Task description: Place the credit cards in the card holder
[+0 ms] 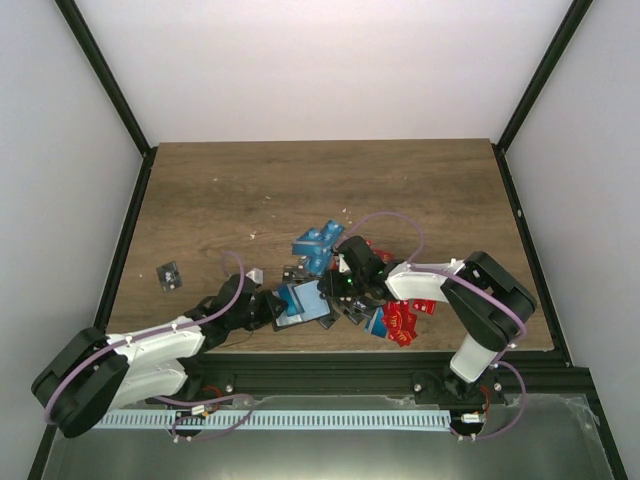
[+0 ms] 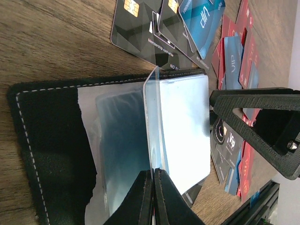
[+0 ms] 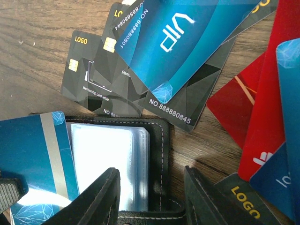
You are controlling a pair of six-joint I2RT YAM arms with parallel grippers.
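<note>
The left arm [image 1: 150,355] and the right arm [image 1: 432,284] look alike. Each has a white middle part and fat black joints with round ends. A thin purple cable [image 1: 235,280] runs along each arm in a loop. The left gripper [image 2: 153,187] has two smooth black fingers [image 2: 136,201]. The right gripper [image 3: 150,187] is black too. One of its fingers is shaped like a triangle with a hole in it, and has a small silver screw [image 2: 293,146].

A blue card [image 3: 187,42] lettered "VIP" in white lies fanned across darker ones on the table; one black card [image 3: 197,93] reads "NO.888880845", another black card [image 3: 77,79] bears "LOGO" and "Membership card".
</note>
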